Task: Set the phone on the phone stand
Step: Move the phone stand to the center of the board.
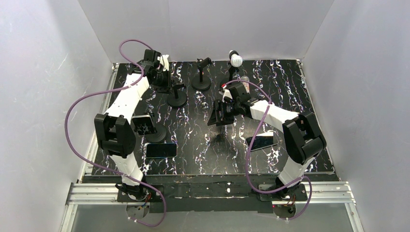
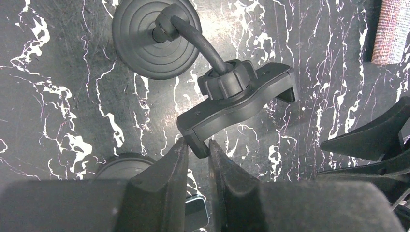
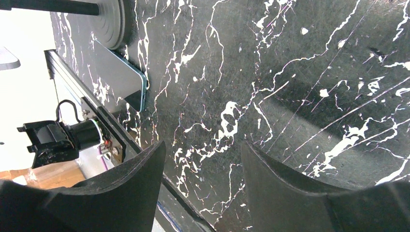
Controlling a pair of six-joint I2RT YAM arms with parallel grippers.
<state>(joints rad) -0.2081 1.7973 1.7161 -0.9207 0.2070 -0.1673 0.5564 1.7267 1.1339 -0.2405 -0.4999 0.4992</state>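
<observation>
White walls, black marbled desk [image 1: 203, 159]. The left arm [image 1: 126, 96] reached to the far-left corner. In the wrist view the left jaws were nearly together, pinched on the lower end tab of the phone stand [image 2: 232, 101] cradle, which was empty. The near-left phone [image 1: 162, 150] lay flat on the desk, well apart from that stand and held by nothing. The right jaws were apart over mid-desk with only bare marble between them. A second phone [image 1: 261, 141] lay flat at near right, just beside the right arm [image 1: 270, 113].

Risks as I read them:
- The left grip sat on a thin tab at the cradle's edge, off the curved neck's axis. A pull could swivel the joint or tip the round base [image 2: 157, 38] rather than spread the clamp.
- The tab could slip from the jaws and the clamp would snap back.
- Both phones lay flat, so an edge pick would likely skid one instead of lifting it.
- A spare stand [image 1: 200, 79] and a mic-like prop [image 1: 235, 59] crowded the far side, and a carried phone could clip them.
- If both arms converged on one cradle, the wrists could collide.
</observation>
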